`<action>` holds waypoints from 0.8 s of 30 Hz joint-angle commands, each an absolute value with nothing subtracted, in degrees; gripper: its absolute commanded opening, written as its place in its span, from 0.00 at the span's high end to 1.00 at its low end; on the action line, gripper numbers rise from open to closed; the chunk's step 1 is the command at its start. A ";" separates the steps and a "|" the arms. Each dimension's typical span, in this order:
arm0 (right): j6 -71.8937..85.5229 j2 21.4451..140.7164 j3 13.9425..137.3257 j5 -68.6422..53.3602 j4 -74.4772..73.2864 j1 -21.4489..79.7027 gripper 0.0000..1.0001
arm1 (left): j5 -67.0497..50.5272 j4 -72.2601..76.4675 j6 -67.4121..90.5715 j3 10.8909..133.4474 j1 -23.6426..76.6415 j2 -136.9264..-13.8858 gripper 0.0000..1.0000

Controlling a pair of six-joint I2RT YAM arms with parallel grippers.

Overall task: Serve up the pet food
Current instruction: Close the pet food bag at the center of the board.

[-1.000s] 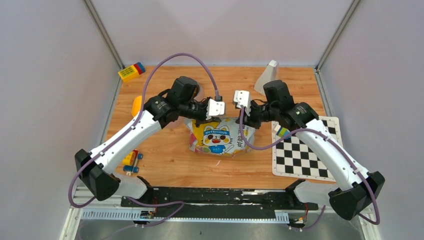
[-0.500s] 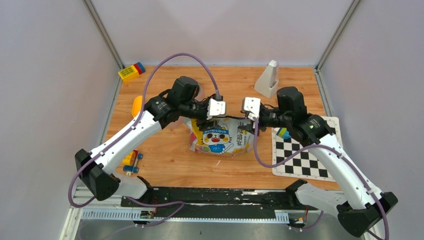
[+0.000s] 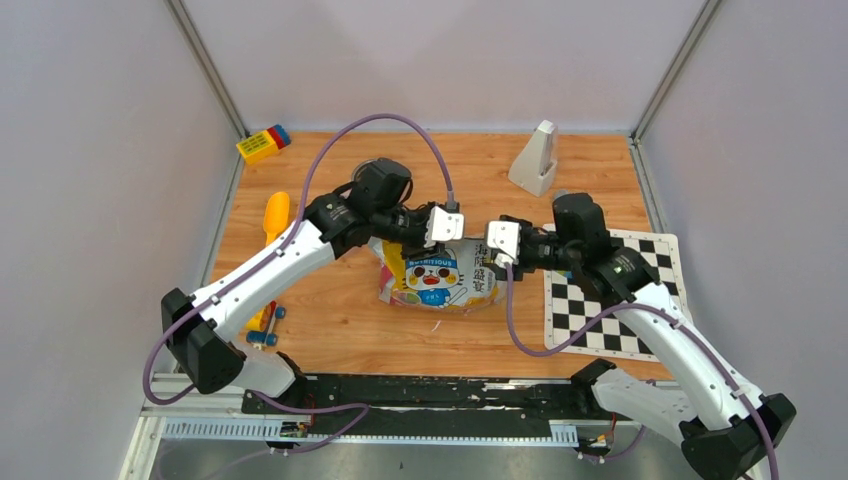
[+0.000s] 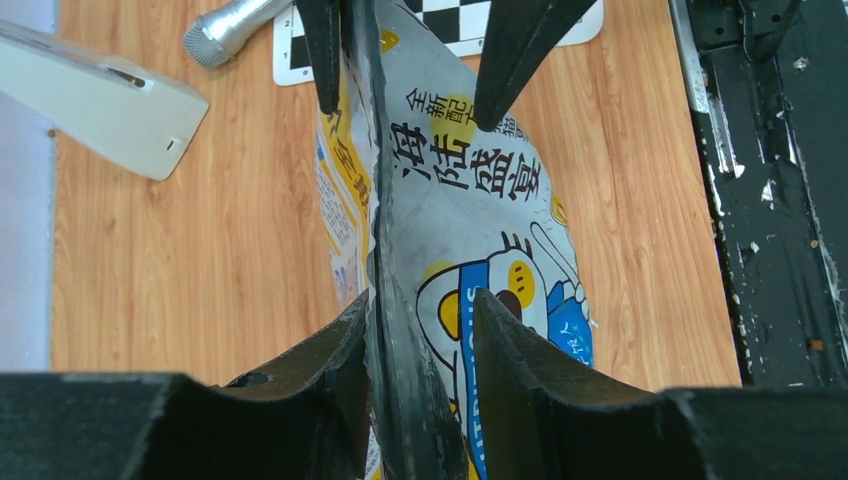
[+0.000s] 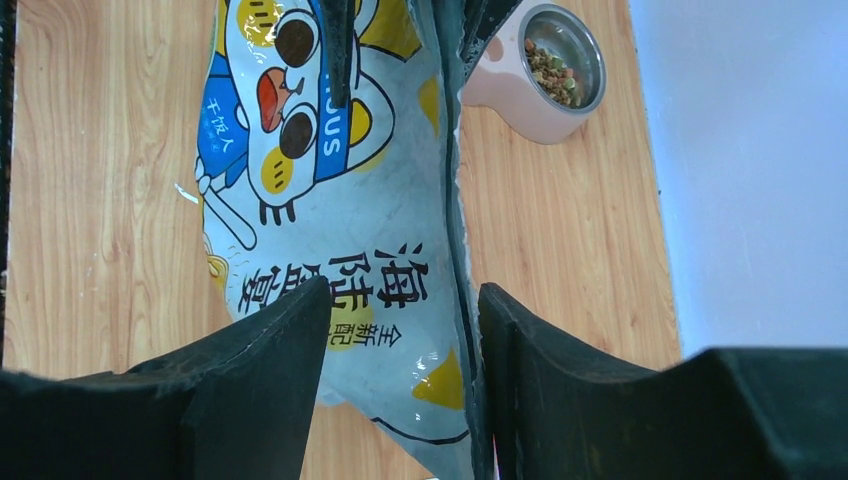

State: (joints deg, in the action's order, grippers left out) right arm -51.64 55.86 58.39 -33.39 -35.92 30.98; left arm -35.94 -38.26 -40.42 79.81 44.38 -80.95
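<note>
Wooden worktop (image 3: pixel 330 310) inside pale walls carries everything. Pet food (image 5: pixel 553 72) shows as brown kibble, with a few greenish pieces, in one steel cup of a pink bowl (image 5: pixel 500 95). From the right wrist view the bowl sits past the fingertips of the opposite hand, off to their right, touching or just behind the bag's far end. Only that one cup is in view.

Between the two hands lies the crinkly yellow-and-white bag (image 3: pixel 440 280), cartoon cat face up, its top edge raised as a thin seam. What is inside cannot be seen, as the seam shows edge-on.

The left hand (image 4: pixel 418 305) straddles that seam with fingers spread. The foil rests against one finger and a gap is left to the other, so nothing is pinched. The right hand (image 5: pixel 405 290) meets it from the other end in the same way, fingers apart, the seam close against one of them.

Behind the right hand stands a white wedge-shaped block (image 3: pixel 535 158), and under its forearm lies a checkerboard sheet (image 3: pixel 605 300). Outside the left forearm lie a yellow scoop (image 3: pixel 275 215) and a small toy car (image 3: pixel 262 320). Further back in the corner is a coloured block (image 3: pixel 262 143).
</note>
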 commanded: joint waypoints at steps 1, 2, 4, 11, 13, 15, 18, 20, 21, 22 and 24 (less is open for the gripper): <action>-55.21 54.03 57.43 -32.57 -31.86 31.68 0.44 | -36.74 -39.84 -43.19 82.05 45.44 -80.35 0.54; -55.39 53.97 57.19 -32.03 -31.51 31.85 0.45 | -36.08 -39.83 -43.39 81.90 45.57 -80.34 0.54; -55.34 54.17 57.26 -31.11 -30.68 32.15 0.46 | -35.23 -39.82 -43.85 81.79 45.94 -80.44 0.55; -55.84 55.15 57.15 -28.70 -28.59 33.40 0.81 | -33.37 -39.90 -44.11 82.24 46.75 -81.56 0.78; -56.22 55.15 57.30 -28.36 -28.56 33.70 0.98 | -33.24 -39.90 -43.83 82.60 46.79 -81.76 0.85; -56.78 55.03 57.36 -28.15 -28.58 33.81 1.00 | -32.97 -39.74 -43.47 82.92 46.84 -81.94 0.97; -57.14 54.95 57.65 -27.45 -29.00 33.91 1.00 | -32.62 -39.66 -42.69 83.42 46.85 -82.16 1.00; -57.38 54.72 57.92 -27.28 -29.62 33.89 1.00 | -32.28 -39.60 -41.99 83.79 46.85 -82.25 1.00; -56.94 54.76 58.17 -26.88 -29.71 33.92 1.00 | -31.82 -39.53 -41.57 84.05 46.85 -82.20 1.00; -56.44 54.82 58.63 -26.66 -29.98 33.91 1.00 | -31.60 -39.48 -41.39 84.17 46.85 -82.14 1.00; -55.28 55.12 59.36 -26.99 -30.55 33.92 0.97 | -30.77 -38.84 -40.33 84.40 46.85 -81.99 1.00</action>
